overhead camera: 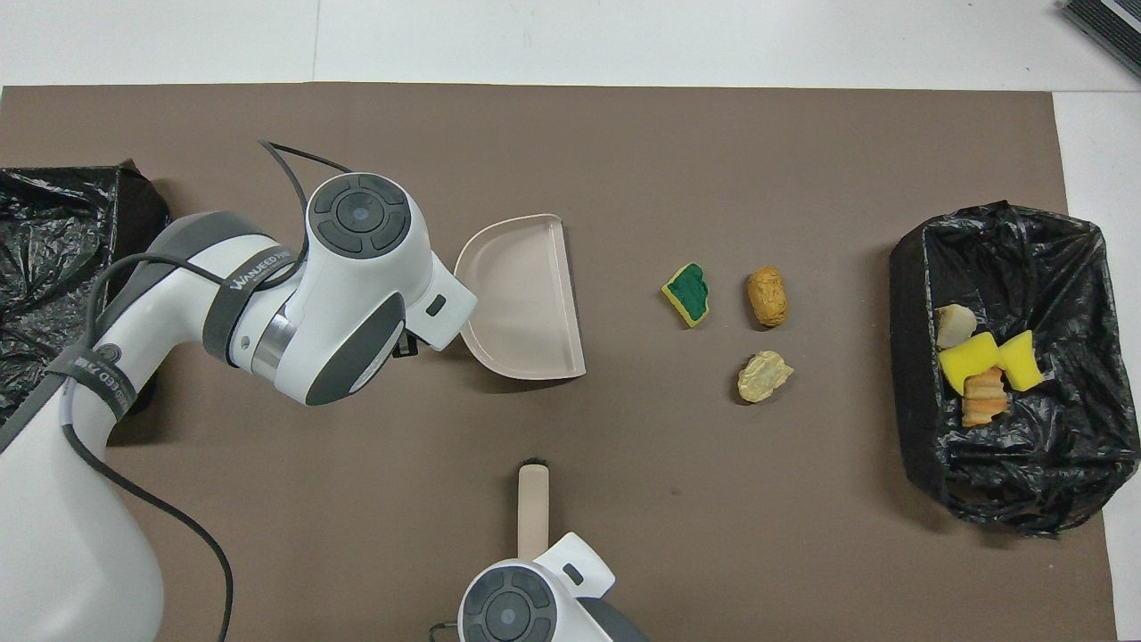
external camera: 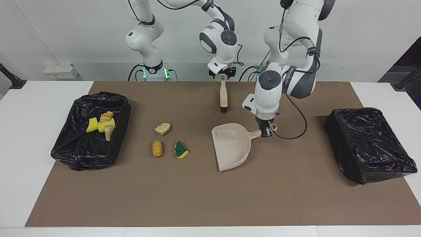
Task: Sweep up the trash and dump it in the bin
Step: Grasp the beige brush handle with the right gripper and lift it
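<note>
Three pieces of trash lie on the brown mat: a pale tan lump (external camera: 162, 128) (overhead camera: 764, 375), an orange-brown lump (external camera: 157, 148) (overhead camera: 767, 297) and a green-and-yellow sponge (external camera: 180, 150) (overhead camera: 687, 293). Several more pieces (external camera: 102, 125) (overhead camera: 980, 366) sit in the black-lined bin (external camera: 82, 158) (overhead camera: 1016, 499) at the right arm's end. My left gripper (external camera: 265, 132) is shut on the handle of the beige dustpan (external camera: 230, 146) (overhead camera: 526, 303), whose mouth faces the trash. The brush (external camera: 223, 97) (overhead camera: 533, 508) lies nearer to the robots. My right gripper (external camera: 224, 74) is at its handle's end.
A second black-lined bin (external camera: 368, 141) (overhead camera: 53, 232) stands at the left arm's end of the table. The brown mat (external camera: 210, 204) covers the working area, with white table around it.
</note>
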